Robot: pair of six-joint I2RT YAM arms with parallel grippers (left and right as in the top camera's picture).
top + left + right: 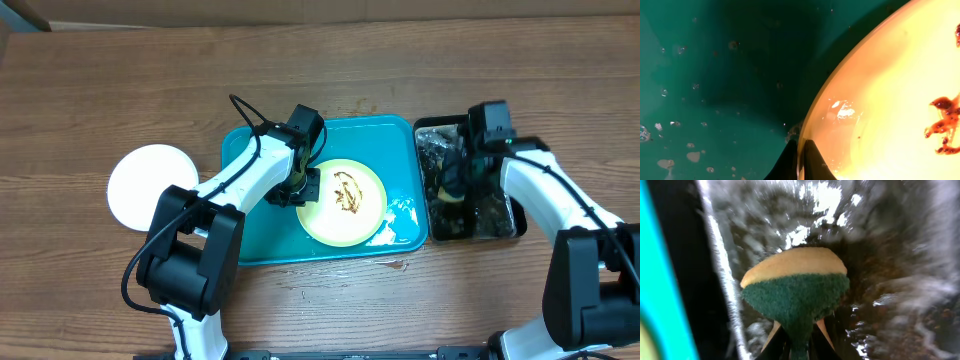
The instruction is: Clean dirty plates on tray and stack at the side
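A pale yellow-green plate (pixel 343 203) with a brown sauce smear lies in the turquoise tray (pixel 250 230). My left gripper (pixel 308 190) is shut on its left rim; the left wrist view shows both fingers (pixel 800 160) pinching the rim of the plate (pixel 890 100). A clean white plate (pixel 148 186) lies on the table left of the tray. My right gripper (pixel 458 180) is over the black tray (pixel 520 225) and is shut on a green and yellow sponge (pixel 796 287). A third plate is not in view.
The black tray holds foamy dirty water (pixel 900 255). Soapy water drops lie on the turquoise tray's floor (pixel 690 145) and at its right corner (pixel 405 212). The wooden table (pixel 100 90) surrounds both trays.
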